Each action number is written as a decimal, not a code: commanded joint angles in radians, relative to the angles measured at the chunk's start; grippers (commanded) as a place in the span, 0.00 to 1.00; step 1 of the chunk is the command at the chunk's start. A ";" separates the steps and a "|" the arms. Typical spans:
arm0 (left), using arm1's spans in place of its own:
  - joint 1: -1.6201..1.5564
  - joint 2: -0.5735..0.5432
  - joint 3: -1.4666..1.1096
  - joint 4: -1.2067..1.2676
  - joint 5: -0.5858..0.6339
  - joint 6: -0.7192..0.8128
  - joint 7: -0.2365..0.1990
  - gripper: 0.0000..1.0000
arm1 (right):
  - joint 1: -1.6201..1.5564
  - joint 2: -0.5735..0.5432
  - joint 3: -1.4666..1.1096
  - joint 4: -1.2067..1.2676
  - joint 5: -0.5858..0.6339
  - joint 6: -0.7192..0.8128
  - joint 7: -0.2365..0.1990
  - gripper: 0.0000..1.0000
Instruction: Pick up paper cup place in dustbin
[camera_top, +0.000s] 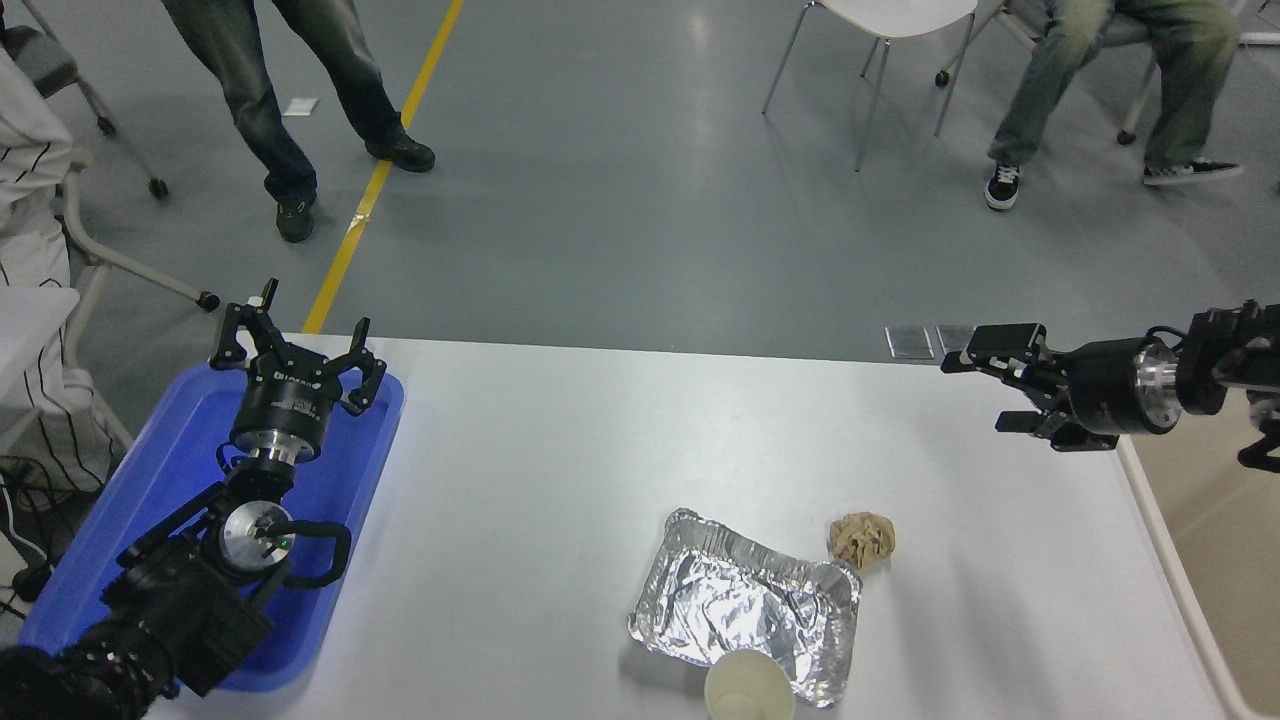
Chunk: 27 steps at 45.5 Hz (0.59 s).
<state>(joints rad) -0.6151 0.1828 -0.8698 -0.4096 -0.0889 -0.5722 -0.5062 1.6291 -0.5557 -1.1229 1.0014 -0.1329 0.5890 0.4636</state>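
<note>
The big dustbin (1215, 560) sits at the table's right edge. The left gripper (297, 345) is parked over the blue tray (170, 470), fingers wide. The right gripper (990, 385) hangs high, wide and empty. The reach is just starting: it must go down to the paper cup (748, 688), which stands upright touching the foil tray (745, 600).

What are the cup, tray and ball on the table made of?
Paper cup: likely matte cream paper, rolled rim. Foil tray: aluminium foil by the look, shiny and crinkled. Paper ball: crumpled brown paper, dull, creased.
</note>
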 joint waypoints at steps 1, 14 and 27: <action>0.000 0.000 0.000 0.000 0.000 0.002 0.000 1.00 | 0.205 0.109 -0.129 0.075 -0.187 0.195 -0.006 1.00; 0.002 0.001 0.000 0.000 0.000 0.002 0.000 1.00 | 0.371 0.246 -0.129 0.082 -0.304 0.196 -0.051 1.00; 0.002 0.001 0.000 0.000 0.000 0.002 0.000 1.00 | 0.595 0.252 -0.083 0.055 -0.387 0.196 -0.049 1.00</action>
<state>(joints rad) -0.6137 0.1838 -0.8698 -0.4090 -0.0891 -0.5706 -0.5062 2.0496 -0.3313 -1.2356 1.0682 -0.4356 0.7737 0.4204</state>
